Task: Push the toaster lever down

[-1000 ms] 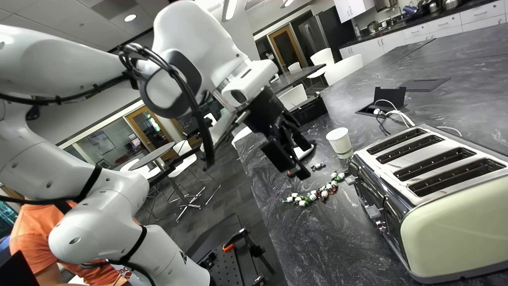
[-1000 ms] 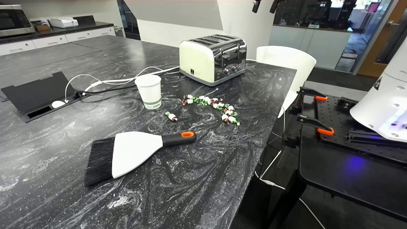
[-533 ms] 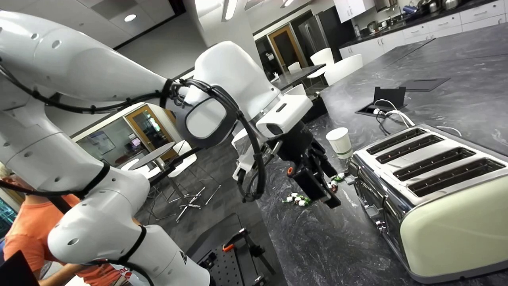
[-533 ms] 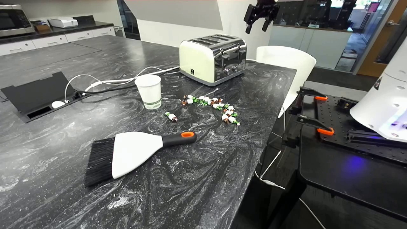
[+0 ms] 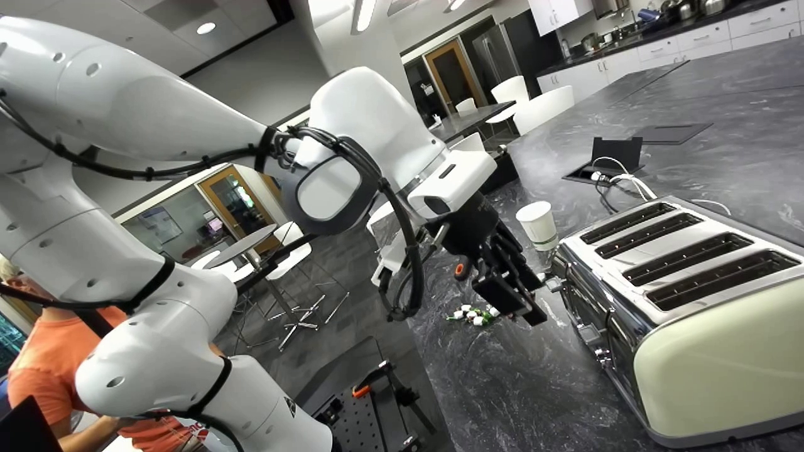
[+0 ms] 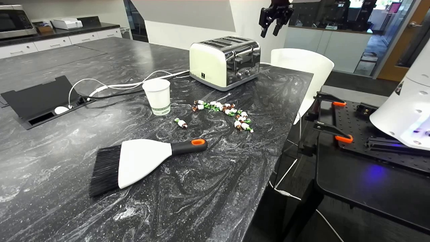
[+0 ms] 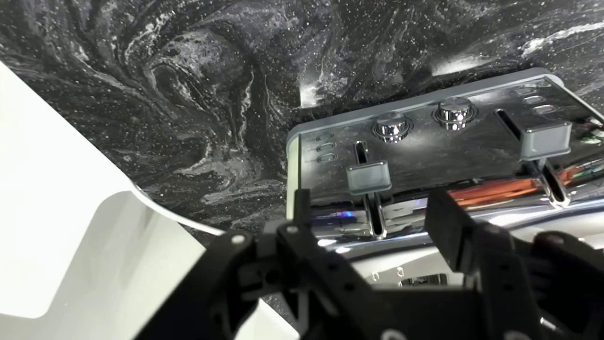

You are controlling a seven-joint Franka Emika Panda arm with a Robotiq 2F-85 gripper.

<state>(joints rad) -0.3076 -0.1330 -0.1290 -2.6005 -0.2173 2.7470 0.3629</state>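
Glossy white arm (image 5: pixel 201 129), black cables (image 5: pixel 412 257), dark-ringed pale joint cap (image 5: pixel 329 188), black tool (image 7: pixel 369 202).

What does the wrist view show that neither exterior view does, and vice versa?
Wrist view only: the small oval buttons beside the levers; I can't make these buttons out from outside.

Exterior only: the paper cup and the raised black panel in the countertop, in both exterior views; the whole brush, in an exterior view.

Shared: the toaster, its levers, the open end effector and the countertop.
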